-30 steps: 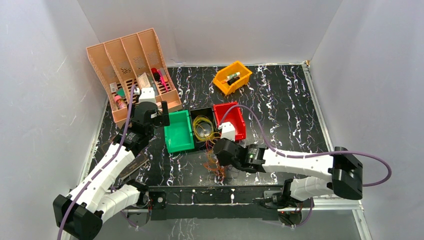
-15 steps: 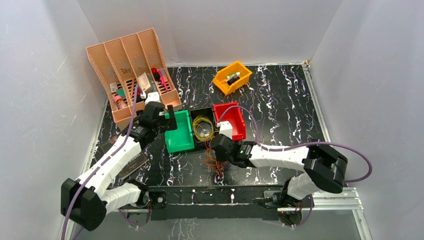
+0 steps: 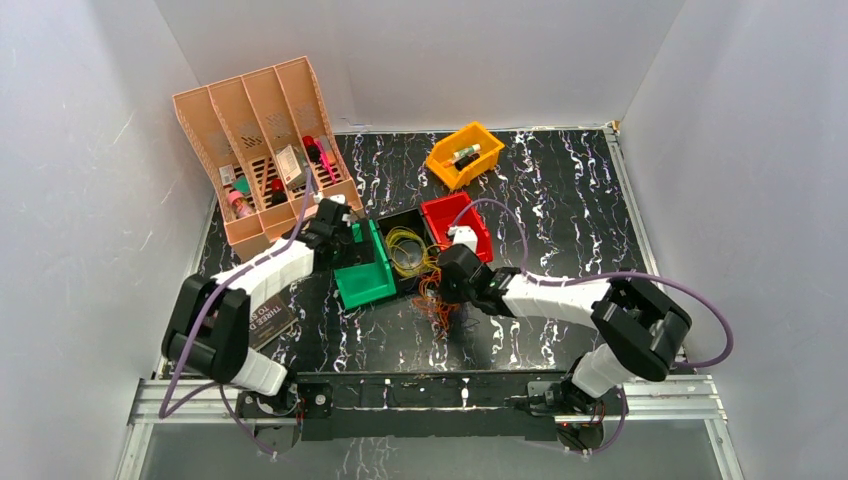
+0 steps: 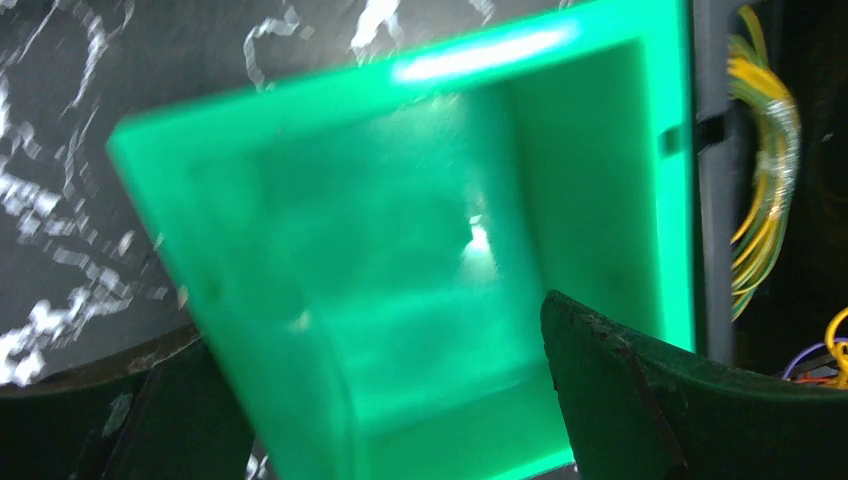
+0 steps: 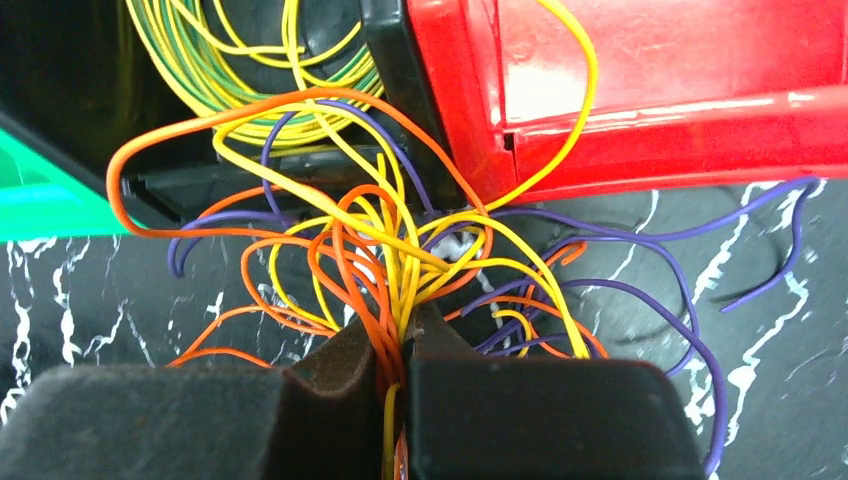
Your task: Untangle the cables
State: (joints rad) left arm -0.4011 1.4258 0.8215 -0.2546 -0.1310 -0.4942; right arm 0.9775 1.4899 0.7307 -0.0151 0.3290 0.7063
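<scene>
Tangled cables (image 5: 400, 260), orange, yellow and purple, spill onto the desk (image 5: 90, 320) before the black bin (image 5: 60, 90) and red bin (image 5: 650, 90); my right jaws pinch their gathered strands, presumably to draw them clear. Loops draped over both bin rims may snag; my left jaws hang spread above the green bin (image 4: 400, 300), gripping nothing.
</scene>
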